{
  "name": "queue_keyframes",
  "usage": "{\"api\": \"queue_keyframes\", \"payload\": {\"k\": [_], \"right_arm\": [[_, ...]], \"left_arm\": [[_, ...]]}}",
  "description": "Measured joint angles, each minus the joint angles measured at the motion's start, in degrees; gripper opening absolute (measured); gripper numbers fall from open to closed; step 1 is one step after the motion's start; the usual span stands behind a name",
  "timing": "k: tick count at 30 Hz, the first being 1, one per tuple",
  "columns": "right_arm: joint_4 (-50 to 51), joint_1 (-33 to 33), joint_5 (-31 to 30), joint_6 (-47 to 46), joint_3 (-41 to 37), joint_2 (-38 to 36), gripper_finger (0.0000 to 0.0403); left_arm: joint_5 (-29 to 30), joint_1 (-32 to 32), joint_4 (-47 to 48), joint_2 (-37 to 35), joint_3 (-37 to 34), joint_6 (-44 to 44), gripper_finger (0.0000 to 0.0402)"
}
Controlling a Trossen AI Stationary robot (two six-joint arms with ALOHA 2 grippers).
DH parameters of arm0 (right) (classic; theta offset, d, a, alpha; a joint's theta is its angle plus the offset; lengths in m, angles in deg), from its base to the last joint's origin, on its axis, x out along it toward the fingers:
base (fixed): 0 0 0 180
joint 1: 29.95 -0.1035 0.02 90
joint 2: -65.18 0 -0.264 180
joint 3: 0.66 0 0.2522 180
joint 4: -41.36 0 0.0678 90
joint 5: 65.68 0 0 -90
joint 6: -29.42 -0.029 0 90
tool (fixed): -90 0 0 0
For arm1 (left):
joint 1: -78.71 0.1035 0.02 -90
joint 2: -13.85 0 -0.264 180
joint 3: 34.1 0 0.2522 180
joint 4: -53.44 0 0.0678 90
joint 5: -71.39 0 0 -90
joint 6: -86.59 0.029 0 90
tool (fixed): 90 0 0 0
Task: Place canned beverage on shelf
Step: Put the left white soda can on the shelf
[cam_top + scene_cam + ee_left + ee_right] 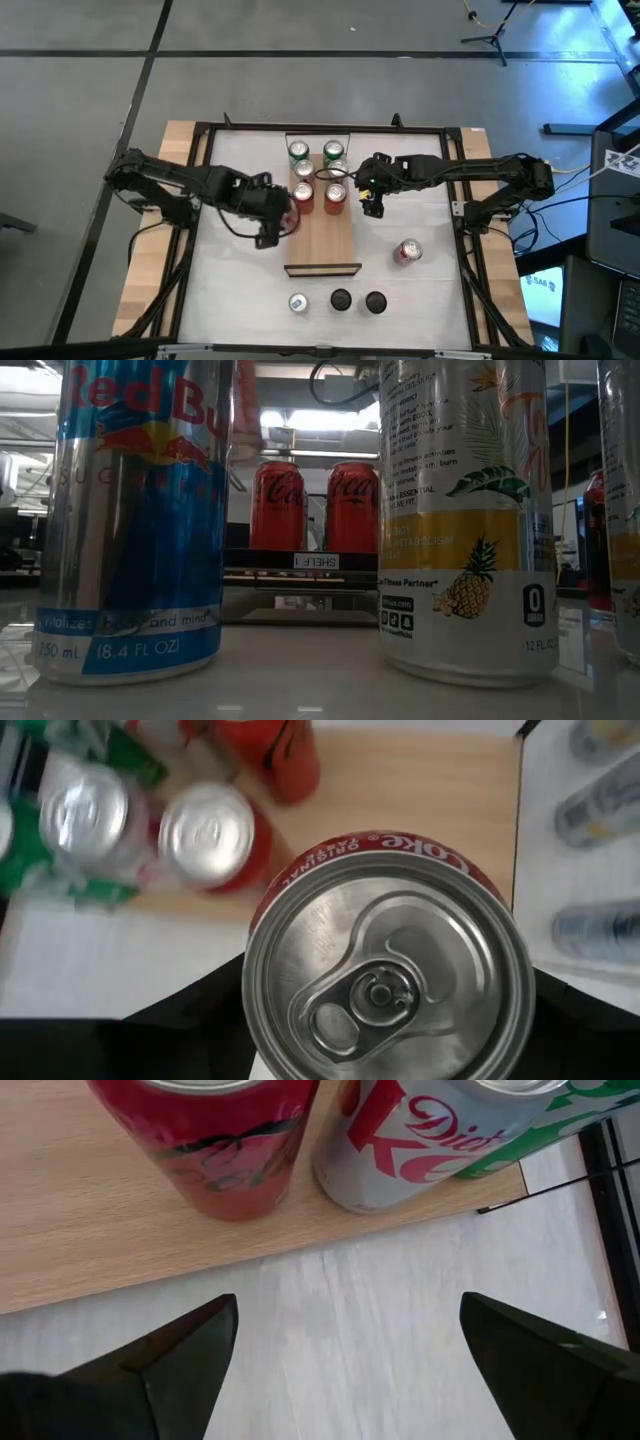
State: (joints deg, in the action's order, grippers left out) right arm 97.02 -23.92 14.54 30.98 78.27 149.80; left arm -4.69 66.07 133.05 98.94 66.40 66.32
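The shelf (322, 245) is a light-wood plank in the middle of the table. Several green, silver and red cans (335, 192) stand on its far half. My left gripper (283, 222) is at the shelf's left edge, shut on a red Coke can (385, 970). The can also shows in the high view (291, 218). My right gripper (373, 207) is open and empty over the white tabletop. It is just off the shelf's right edge, beside a red can (225, 1150) and a Diet Coke can (420, 1140). My left gripper holds the Coke can between its two fingers (185, 1020), one on each side of the can's wall below the rim (252, 970). The fingers come from above, pointing down. The can is upright with its top up. The can's top hides the place of contact and its base.
A red can (407, 250) is on the tabletop right of the shelf. Three cans (340, 299) stand in a row near the table's front edge, among them a Red Bull can (135, 520) and a pineapple-print can (465, 520). The shelf's near half is bare wood.
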Motion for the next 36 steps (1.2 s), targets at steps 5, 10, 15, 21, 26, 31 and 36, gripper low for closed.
{"api": "queue_keyframes", "payload": {"k": [5,10,15,21,26,31,36], "right_arm": [[-0.01,0.0,0.03,0.01,0.0,0.0,0.0379],[-0.02,0.0,0.07,0.0,0.0,0.0,0.0379],[-0.02,0.0,0.06,0.0,0.0,0.0,0.0379],[-0.02,0.0,0.04,0.0,0.0,0.0,0.0379],[0.0,0.0,0.04,0.0,0.0,0.0,0.0379],[0.0,0.0,0.04,0.0,0.0,0.0,0.0379],[0.03,0.0,0.35,0.0,0.0,0.0,0.0379]], "left_arm": [[-1.2,2.48,-4.91,3.28,0.0,5.52,0.0278],[-1.09,3.62,-5.96,7.65,0.0,5.88,0.0279],[-0.87,3.74,-5.97,11.63,0.0,5.89,0.0279],[1.26,3.73,-6.2,14.51,0.0,5.63,0.0279],[1.65,3.73,-6.45,15.87,0.0,5.41,0.0279],[1.66,3.81,-7.91,15.88,-0.69,5.38,0.0279],[1.61,4.06,-7.66,15.9,-0.85,4.31,0.0279]]}}
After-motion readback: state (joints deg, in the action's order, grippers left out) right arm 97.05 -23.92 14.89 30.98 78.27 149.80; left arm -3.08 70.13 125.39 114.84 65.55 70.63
